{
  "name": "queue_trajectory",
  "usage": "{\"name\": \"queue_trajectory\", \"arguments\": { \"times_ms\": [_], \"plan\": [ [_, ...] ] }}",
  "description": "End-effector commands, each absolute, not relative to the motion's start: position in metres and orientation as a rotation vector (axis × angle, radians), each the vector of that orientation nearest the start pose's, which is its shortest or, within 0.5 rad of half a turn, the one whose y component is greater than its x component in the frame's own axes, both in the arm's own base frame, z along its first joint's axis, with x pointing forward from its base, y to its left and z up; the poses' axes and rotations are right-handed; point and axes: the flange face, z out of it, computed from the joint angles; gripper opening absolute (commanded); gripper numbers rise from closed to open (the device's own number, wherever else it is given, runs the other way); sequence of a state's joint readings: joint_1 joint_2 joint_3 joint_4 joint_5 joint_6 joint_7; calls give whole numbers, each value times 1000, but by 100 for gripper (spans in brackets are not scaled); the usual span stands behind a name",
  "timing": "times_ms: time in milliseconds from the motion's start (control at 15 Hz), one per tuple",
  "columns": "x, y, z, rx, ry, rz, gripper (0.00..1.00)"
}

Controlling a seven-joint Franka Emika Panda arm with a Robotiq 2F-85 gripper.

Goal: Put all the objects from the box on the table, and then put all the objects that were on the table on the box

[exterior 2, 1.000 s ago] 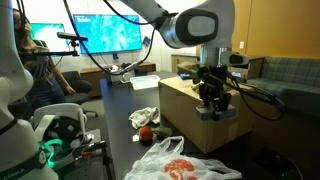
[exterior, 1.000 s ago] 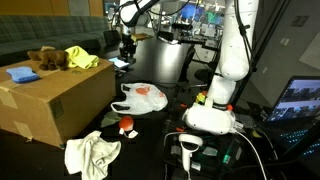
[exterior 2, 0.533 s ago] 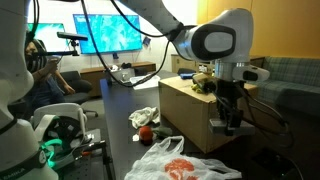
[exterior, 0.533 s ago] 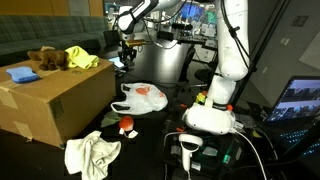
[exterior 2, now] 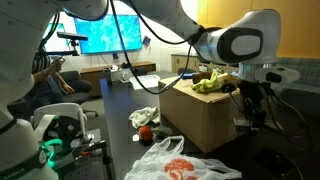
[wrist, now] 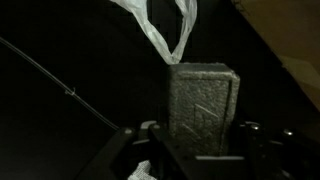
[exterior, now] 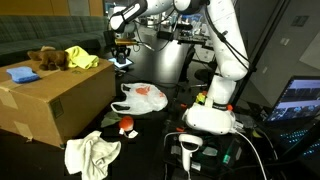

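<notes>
My gripper [wrist: 200, 138] is shut on a grey rectangular block [wrist: 203, 100] that stands upright between the jaws in the wrist view. In both exterior views the gripper [exterior: 121, 52] [exterior 2: 256, 104] hangs beside the far end of the brown cardboard box [exterior: 55, 100] [exterior 2: 198, 118], above the dark table [exterior: 170, 70]. On the box lie a yellow cloth [exterior: 81, 58] [exterior 2: 212, 80], a brown plush [exterior: 45, 60] and a blue item [exterior: 20, 73]. Above the block, the wrist view shows the handles of a plastic bag [wrist: 163, 30].
On the table lie a white plastic bag with an orange print [exterior: 141, 97] [exterior 2: 185, 160], a crumpled white cloth [exterior: 92, 152] [exterior 2: 144, 116] and a small red object [exterior: 127, 125] [exterior 2: 143, 133]. The robot base [exterior: 212, 110] stands nearby, with a laptop [exterior: 298, 100] and monitors [exterior 2: 105, 32] around.
The arm has carried the grey block sideways along the box toward its far end, rightward in one exterior view. The grip on the block has stayed the same.
</notes>
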State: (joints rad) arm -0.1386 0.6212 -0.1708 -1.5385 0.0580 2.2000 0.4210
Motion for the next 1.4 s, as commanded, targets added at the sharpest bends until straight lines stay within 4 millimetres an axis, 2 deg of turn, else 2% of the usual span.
{"name": "queue_trajectory", "arguments": {
  "times_ms": [0, 133, 333, 533, 1000, 1133, 1333],
  "plan": [
    [704, -203, 306, -2943, 1265, -109, 88],
    [707, -203, 309, -2944, 1301, -120, 100],
    [703, -196, 320, -2954, 1304, -142, 100],
    [697, -175, 345, -3013, 1226, -192, 100],
    [695, -92, 433, -3165, 1000, -402, 100],
    [699, -66, 449, -3204, 890, -433, 100],
    [707, -29, 460, -3242, 678, -459, 100]
  ]
}}
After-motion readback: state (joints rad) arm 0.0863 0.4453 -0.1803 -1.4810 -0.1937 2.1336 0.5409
